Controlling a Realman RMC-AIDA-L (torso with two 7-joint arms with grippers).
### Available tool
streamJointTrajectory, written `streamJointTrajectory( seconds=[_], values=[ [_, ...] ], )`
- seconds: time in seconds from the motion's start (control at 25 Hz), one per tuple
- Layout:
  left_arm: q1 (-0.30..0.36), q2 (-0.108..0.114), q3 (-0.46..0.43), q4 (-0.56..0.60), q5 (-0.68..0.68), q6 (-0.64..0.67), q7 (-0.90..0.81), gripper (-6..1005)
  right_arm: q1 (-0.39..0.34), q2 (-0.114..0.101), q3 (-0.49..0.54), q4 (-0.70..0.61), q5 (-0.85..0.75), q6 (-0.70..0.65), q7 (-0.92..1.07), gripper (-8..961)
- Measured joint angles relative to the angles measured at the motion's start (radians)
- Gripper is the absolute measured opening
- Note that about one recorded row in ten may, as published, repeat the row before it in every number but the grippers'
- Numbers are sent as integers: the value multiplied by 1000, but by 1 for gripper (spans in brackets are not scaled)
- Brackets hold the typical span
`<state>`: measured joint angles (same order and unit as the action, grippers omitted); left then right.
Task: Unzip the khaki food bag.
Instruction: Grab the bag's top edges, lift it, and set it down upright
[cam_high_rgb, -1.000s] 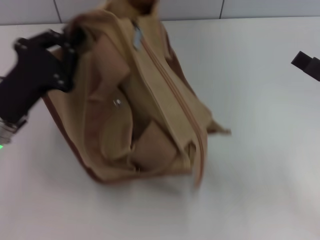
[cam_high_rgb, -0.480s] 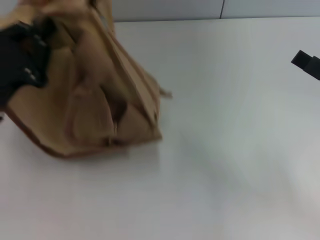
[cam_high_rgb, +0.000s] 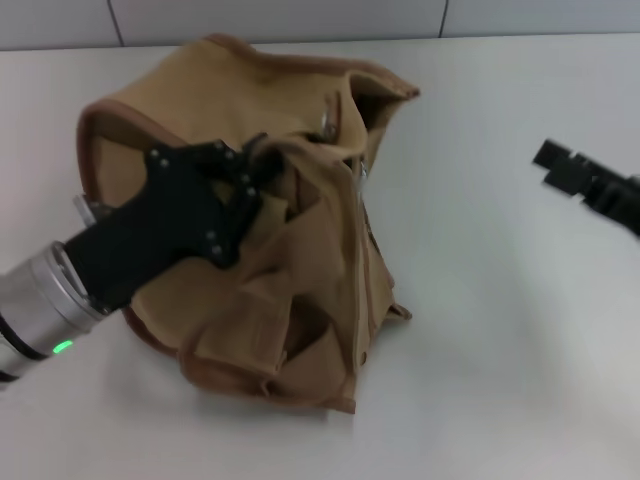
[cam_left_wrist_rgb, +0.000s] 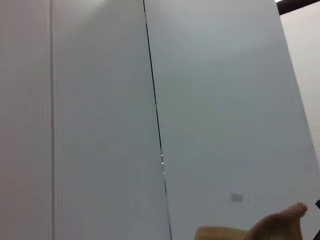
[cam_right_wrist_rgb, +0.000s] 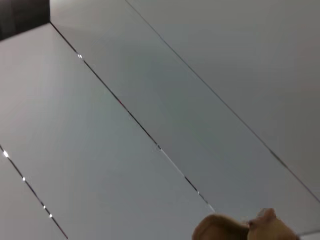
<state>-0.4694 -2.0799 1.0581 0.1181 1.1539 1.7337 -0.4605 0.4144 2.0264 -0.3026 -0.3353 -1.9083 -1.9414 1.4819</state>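
The khaki food bag (cam_high_rgb: 300, 250) has swung back to centre, its fabric pinched by the left end effector (cam_high_rgb: 262, 165).

white table (cam_high_rgb: 500, 330), crumpled khaki food bag (cam_high_rgb: 300, 230) resting on it, left of centre

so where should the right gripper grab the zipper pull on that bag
Judging by the head view, pinch the silver pull at the right edge of the bag, coming from the right gripper side. That side is open table; the left gripper already bunches fabric on the other side.
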Motion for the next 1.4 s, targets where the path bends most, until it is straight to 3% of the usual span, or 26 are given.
streamJointTrajectory(
  seconds=[0.44, 0.52, 0.84, 1.16, 1.4],
  values=[
    [-15, 0, 41, -94, 24, 8, 15, 59, -27, 55, -100, 56, 0, 60, -238, 819],
    [-21, 0, 60, -104, 30, 6, 15, 59, -20, 56, -101, 140, 3, 99, -328, 819],
    [-38, 0, 81, -122, 36, -7, 16, 58, 14, 60, -105, 270, -16, 199, -476, 819],
    [-44, 0, 80, -123, 37, -11, 16, 58, 29, 59, -123, 272, -23, 242, -515, 818],
    [-42, -1, 78, -123, 35, -14, 16, 58, 28, 56, -157, 229, -25, 262, -675, 819]
  ],
)
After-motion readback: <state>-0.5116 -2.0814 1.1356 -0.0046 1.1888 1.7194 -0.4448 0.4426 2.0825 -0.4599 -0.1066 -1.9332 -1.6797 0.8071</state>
